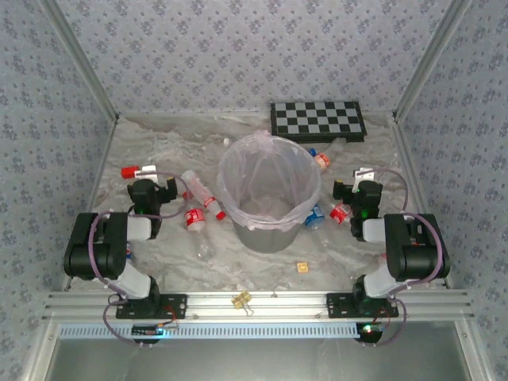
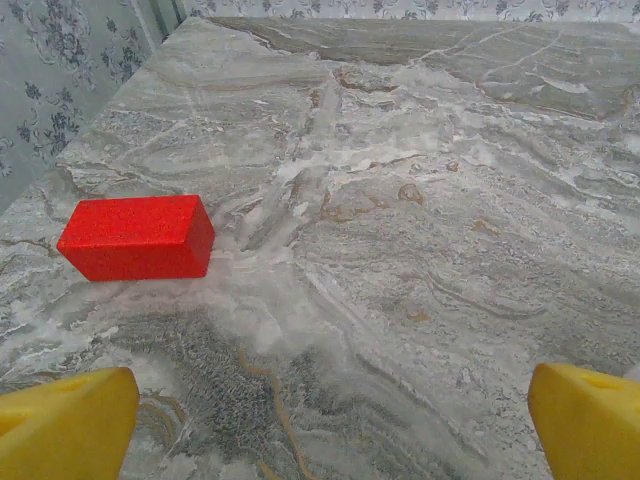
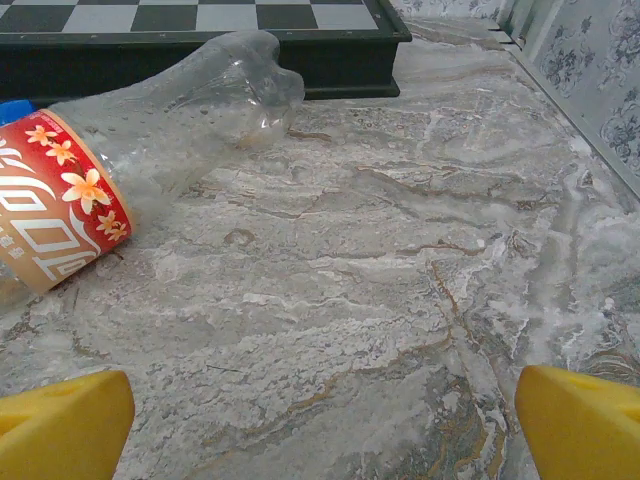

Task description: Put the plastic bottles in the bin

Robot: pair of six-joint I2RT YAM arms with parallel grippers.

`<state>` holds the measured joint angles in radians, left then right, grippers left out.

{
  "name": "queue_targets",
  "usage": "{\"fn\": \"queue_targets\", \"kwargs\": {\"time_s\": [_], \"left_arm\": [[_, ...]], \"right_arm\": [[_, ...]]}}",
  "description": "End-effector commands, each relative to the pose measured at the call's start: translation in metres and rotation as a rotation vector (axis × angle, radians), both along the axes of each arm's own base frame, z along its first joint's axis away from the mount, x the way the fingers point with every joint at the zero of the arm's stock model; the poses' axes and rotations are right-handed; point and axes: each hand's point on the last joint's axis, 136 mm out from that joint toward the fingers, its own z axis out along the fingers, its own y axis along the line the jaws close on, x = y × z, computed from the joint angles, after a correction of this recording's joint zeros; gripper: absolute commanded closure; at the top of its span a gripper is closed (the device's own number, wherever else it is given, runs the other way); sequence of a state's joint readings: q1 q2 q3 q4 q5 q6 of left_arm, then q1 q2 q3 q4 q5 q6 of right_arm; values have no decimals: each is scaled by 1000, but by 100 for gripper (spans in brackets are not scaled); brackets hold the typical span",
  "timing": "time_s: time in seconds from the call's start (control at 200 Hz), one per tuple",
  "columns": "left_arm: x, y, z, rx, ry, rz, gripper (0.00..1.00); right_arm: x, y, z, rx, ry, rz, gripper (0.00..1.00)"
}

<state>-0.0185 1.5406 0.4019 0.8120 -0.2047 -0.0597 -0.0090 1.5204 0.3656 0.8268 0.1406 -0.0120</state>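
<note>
While the left gripper [image 2: 330, 425] and right gripper [image 3: 322, 428] gape empty, a bottle [image 3: 150, 135] lies ahead-left of the latter.

I see the grey marbled table [image 2: 420, 250]. A red block [image 2: 135, 238] lies ahead-left of my left jaws. Ahead-left of my right jaws a plastic bottle [image 3: 150, 140] lies on its side, the chequered board [image 3: 200, 30] flat beyond it. The bin [image 1: 266, 236] stands between the two sets of jaws.
</note>
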Motion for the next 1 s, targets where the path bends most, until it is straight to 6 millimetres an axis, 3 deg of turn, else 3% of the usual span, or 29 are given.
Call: {"fn": "queue_targets", "kwargs": {"time_s": [0.0,0.995], "left_arm": [[3,1,8,4,-29,-10,0],[3,0,8,-3,-28,-14,0]], "right_arm": [[5,-1,7,5,-19,0,0],[6,-2,6,10,-13,0,0]]}}
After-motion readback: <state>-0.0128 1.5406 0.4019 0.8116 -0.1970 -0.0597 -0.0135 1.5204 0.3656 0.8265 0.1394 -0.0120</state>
